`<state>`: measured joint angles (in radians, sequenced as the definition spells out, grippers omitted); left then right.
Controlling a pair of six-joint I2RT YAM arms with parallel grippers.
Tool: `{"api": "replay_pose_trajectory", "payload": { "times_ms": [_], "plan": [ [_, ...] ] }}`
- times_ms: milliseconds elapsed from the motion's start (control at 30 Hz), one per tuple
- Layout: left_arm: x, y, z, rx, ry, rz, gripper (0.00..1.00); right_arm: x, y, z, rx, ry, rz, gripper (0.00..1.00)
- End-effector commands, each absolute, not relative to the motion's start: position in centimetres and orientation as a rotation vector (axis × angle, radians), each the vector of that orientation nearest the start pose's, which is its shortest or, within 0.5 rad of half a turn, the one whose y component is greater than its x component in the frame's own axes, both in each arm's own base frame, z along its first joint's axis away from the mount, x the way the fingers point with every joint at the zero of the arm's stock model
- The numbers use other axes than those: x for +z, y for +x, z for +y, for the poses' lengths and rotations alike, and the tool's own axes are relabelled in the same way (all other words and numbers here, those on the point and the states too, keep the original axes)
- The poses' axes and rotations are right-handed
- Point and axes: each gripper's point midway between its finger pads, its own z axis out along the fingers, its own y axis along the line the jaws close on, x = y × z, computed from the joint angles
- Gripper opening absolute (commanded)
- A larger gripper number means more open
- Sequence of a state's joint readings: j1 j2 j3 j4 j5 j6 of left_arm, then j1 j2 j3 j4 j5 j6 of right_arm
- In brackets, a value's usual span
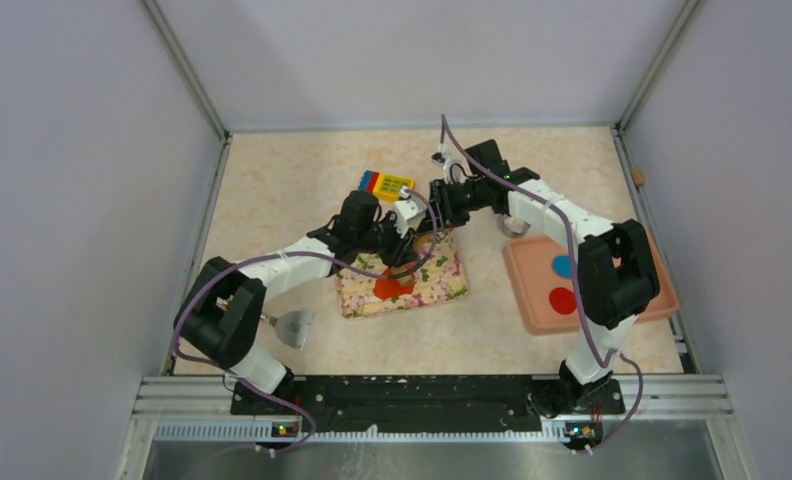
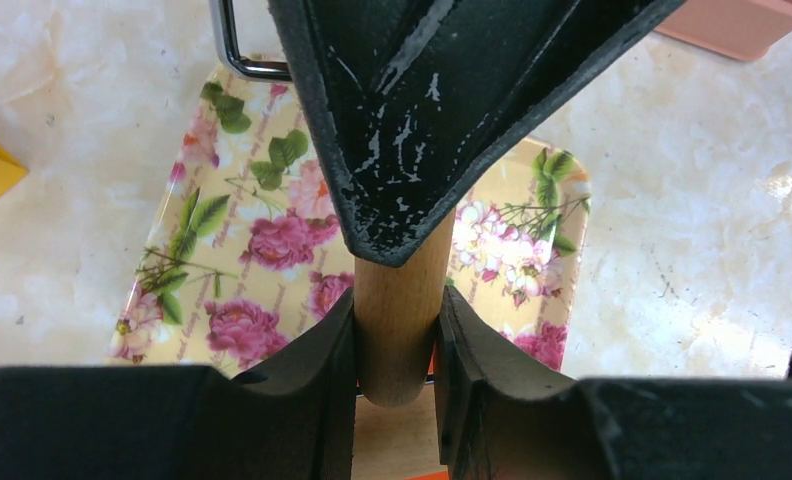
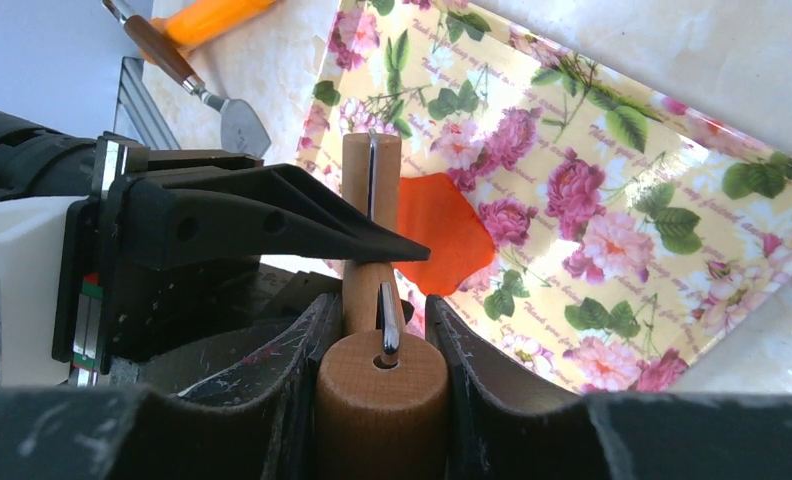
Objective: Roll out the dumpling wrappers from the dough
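Clamping rolling pin (image 3: 380, 400): left end effector (image 2: 397, 320), right end effector (image 3: 377, 310) (opposite ends), dough (image 3: 442, 235) beneath on tray (image 3: 612, 130)

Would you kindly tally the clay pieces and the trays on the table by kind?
Clay pieces: 3 (dough, red dumpling wrapper, blue disc)
Trays: 2 (floral tray, pink tray)
Total: 5
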<state>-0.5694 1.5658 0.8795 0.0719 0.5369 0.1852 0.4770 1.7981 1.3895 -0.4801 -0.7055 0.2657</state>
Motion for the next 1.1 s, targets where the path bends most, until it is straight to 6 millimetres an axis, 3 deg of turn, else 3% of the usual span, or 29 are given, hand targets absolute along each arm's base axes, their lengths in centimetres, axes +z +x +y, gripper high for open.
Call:
{"api": "replay_pose_trajectory", "payload": {
  "times_ms": [0,300,567,700,900,1067],
  "plan": [
    [13.9,31.3,-29.5,-0.824,1.030,1.864,0.00,16.0,31.9,28.9,1.144,-0.598,2.412,0.00],
    [9.5,30.6,-28.9,-0.801,1.077,1.927,0.00,13.3,31.8,27.8,1.089,-0.588,2.475,0.00],
    [5.7,31.2,-29.2,-0.781,1.080,1.958,0.00,8.8,31.6,26.3,0.976,-0.593,2.575,0.00],
    [3.6,31.5,-30.0,-0.796,1.093,1.998,0.00,6.6,32.1,23.7,0.828,-0.566,2.635,0.00],
    [2.3,32.2,-31.1,-0.809,1.069,2.022,0.00,4.0,32.3,19.1,0.694,-0.474,2.717,0.00],
    [1.7,32.5,-31.8,-0.824,1.065,2.023,0.00,3.8,32.7,17.9,0.639,-0.474,2.721,0.00]
  ]
}}
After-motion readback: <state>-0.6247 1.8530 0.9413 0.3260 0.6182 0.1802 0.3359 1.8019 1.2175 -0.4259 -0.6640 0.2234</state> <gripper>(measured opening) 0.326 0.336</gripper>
